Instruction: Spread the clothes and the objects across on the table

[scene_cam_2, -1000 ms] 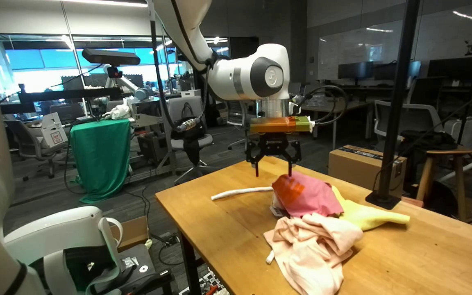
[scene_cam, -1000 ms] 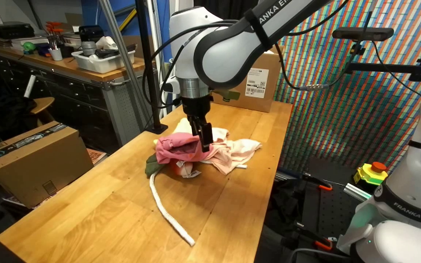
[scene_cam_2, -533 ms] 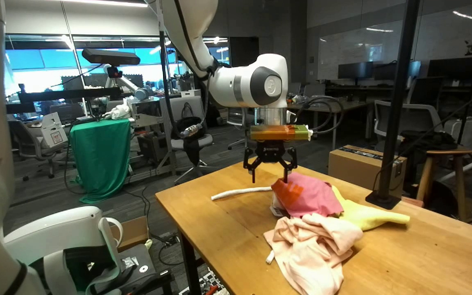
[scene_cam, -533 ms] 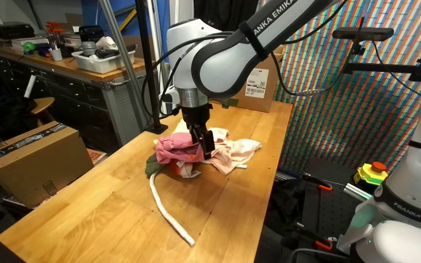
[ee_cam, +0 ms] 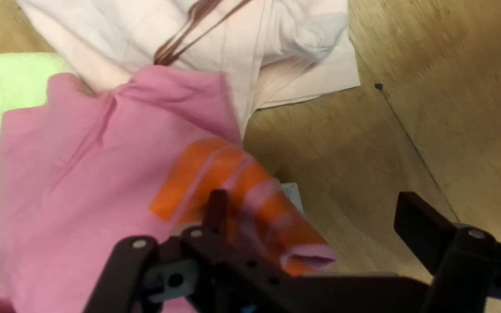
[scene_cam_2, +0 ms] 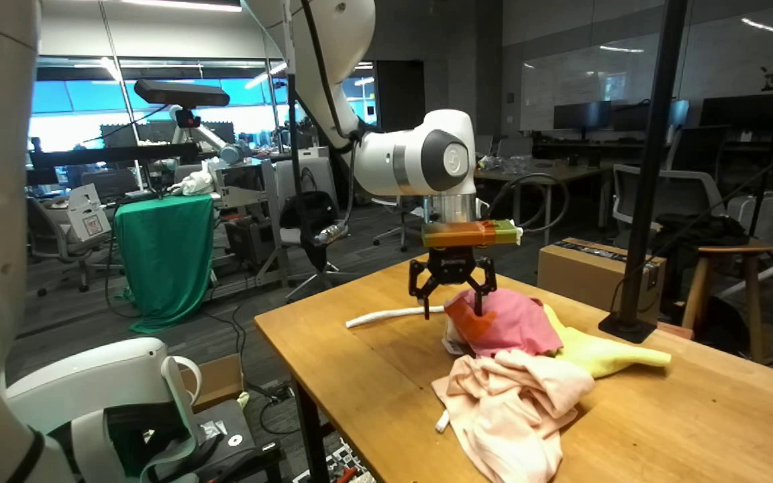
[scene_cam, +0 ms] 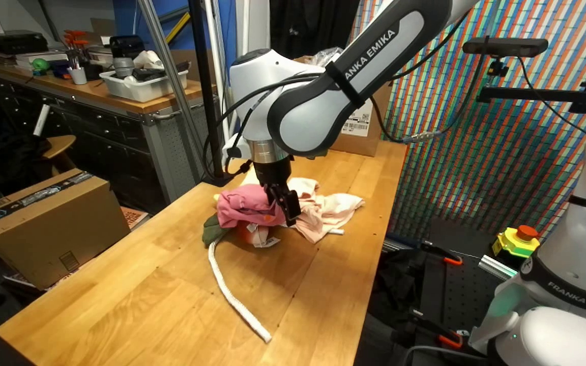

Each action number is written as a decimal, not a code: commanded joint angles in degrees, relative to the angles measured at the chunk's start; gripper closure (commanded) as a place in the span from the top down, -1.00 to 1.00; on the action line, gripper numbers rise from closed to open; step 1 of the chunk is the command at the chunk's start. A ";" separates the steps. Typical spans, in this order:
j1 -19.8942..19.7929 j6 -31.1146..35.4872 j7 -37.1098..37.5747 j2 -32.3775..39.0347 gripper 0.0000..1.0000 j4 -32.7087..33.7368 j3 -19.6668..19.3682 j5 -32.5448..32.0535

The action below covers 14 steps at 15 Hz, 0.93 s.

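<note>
Bunched together on the table (scene_cam: 145,300) are the clothes: a pink-red cloth (scene_cam_2: 514,322) with an orange-striped edge, a cream-beige cloth (scene_cam_2: 507,409) and a yellow-green cloth (scene_cam_2: 608,352). The white cord (scene_cam: 237,302) runs out from under the heap, its middle hidden. A dark green piece (scene_cam: 213,230) and a white tag (scene_cam: 266,243) peek out below the pink cloth. My gripper (scene_cam_2: 452,315) stands open and points down at that cloth's striped edge. In the wrist view one finger (ee_cam: 217,208) overlaps the stripes, touching or just above them; the opposite finger (ee_cam: 420,226) is over wood.
A cardboard box (scene_cam: 358,124) stands at the far end of the table. The base (scene_cam_2: 628,329) of a black upright post sits on the table edge near the yellow-green cloth. Another cardboard box (scene_cam: 54,223) is off beside the table.
My gripper has come down toward the striped edge of the pink-red cloth, jaws open throughout. The cloths and the cord lie as before.
</note>
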 commanded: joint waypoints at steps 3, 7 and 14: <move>0.50 5.63 2.48 2.73 1.00 2.30 -1.39 -5.87; 0.51 7.81 3.90 3.48 0.90 2.89 -1.75 -7.86; 0.62 9.12 6.65 2.79 -0.26 2.03 -2.28 -9.85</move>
